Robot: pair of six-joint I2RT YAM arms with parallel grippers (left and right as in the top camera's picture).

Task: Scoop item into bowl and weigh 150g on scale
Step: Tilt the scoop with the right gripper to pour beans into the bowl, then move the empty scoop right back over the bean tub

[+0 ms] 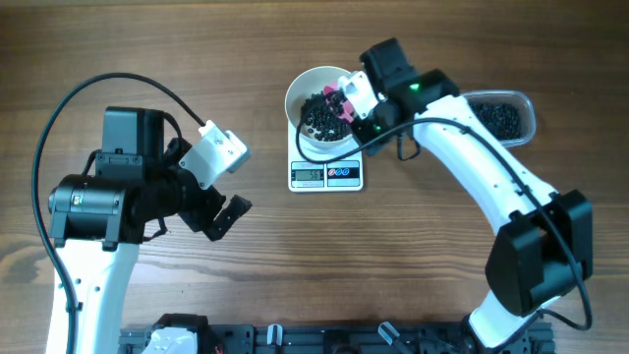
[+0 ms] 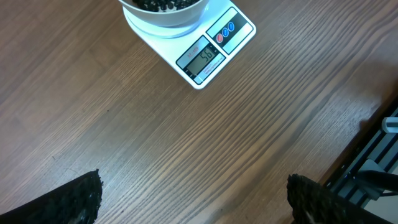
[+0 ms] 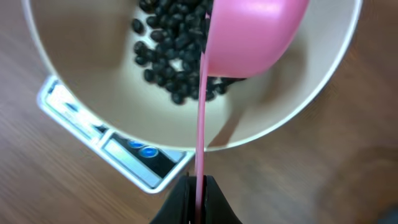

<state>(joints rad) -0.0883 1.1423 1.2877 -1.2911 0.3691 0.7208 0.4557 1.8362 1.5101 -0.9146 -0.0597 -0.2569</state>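
Right hand [image 3: 198,190]: pinched tight on the pink scoop's [image 3: 255,37] thin handle, with the scoop over the bowl [image 1: 322,108] near its 2 o'clock rim.
Scoop: only its underside shows, so I can't tell if anything is left in it.
Beans [image 3: 168,56]: a dark patch on the bowl's floor, nowhere near filling it. Plenty more sit in the tub [image 1: 501,116] at 3 o'clock of the bowl.
Bowl: sitting square on the scale [image 1: 326,174], at 12 o'clock on the counter [image 1: 413,275].
Display: looks to read 56, well short of the target.
Left hand [image 2: 196,205]: spread wide and empty, over bare counter at 8 o'clock of the scale.
Done: bowl placed, first beans in.
Left: by my reckoning, several more scoops, then fine topping-up.
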